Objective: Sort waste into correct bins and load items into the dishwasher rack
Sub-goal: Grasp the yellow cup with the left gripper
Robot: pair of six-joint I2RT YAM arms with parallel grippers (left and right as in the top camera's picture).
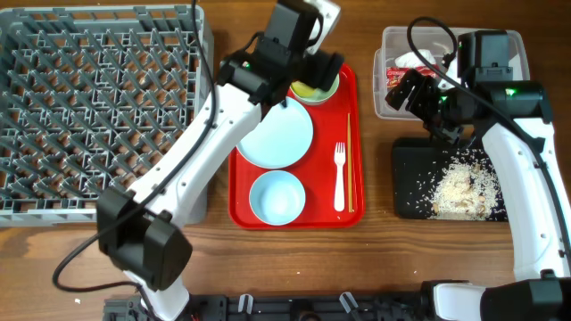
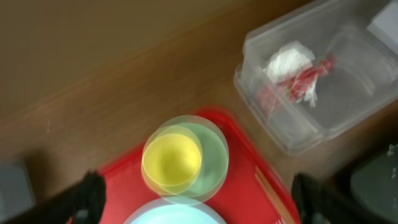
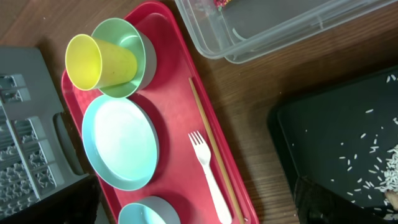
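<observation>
Two wide-spread, empty fingers of the left gripper (image 2: 199,199) hang over the yellow cup (image 2: 172,160), nested in the green bowl (image 2: 213,155) at the red tray's (image 2: 245,174) far end. The arm should descend centred, pinch one cup wall and lift straight.

Bare table (image 3: 249,93) between red tray (image 3: 180,112), tub (image 3: 267,31)
</observation>
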